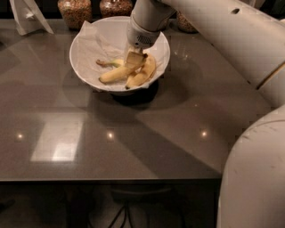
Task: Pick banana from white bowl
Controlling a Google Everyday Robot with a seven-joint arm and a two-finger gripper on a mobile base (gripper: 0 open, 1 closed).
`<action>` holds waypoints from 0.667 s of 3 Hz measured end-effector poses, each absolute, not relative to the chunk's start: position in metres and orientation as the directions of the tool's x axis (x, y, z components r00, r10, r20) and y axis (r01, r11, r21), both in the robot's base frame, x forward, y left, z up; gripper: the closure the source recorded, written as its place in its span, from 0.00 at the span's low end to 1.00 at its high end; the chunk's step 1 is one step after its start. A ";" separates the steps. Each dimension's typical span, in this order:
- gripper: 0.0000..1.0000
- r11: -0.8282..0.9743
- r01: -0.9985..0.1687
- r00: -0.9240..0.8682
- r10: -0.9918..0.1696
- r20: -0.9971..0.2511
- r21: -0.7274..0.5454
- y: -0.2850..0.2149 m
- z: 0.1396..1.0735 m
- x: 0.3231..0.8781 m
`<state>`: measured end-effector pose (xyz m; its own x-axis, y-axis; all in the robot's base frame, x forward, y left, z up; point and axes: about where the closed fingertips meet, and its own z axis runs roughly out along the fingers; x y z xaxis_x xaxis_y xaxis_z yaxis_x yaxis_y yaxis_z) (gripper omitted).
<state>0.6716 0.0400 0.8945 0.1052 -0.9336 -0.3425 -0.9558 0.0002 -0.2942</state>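
Note:
The large white bowl [84, 53], lined with crumpled white paper, stands on a dark base at the back of the table. Three bananas lie in it. The long, slim, nearly straight banana [113, 75] lies across the middle. A plumper curved banana [144, 71] lies to its right. A short banana with a brown stem [109, 63] lies behind it. My gripper [134, 60] reaches down into the bowl from the white arm and sits on the right end of the slim banana, between it and the curved one.
Glass jars of brown grains [75, 11] stand behind the bowl, one more at the back right [186, 23]. A white folded object [27, 15] sits at the back left. The robot's white arm and body [249, 169] fill the right side. The table's front edge [111, 179] is near.

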 end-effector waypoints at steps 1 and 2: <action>0.47 0.008 -0.962 0.090 -0.935 -0.343 -0.273 0.040 0.886 0.671; 0.37 0.009 -0.964 0.086 -0.935 -0.343 -0.267 0.040 0.885 0.672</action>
<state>0.6716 0.0399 0.8846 0.0864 -0.9354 -0.3430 -0.9635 0.0091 -0.2675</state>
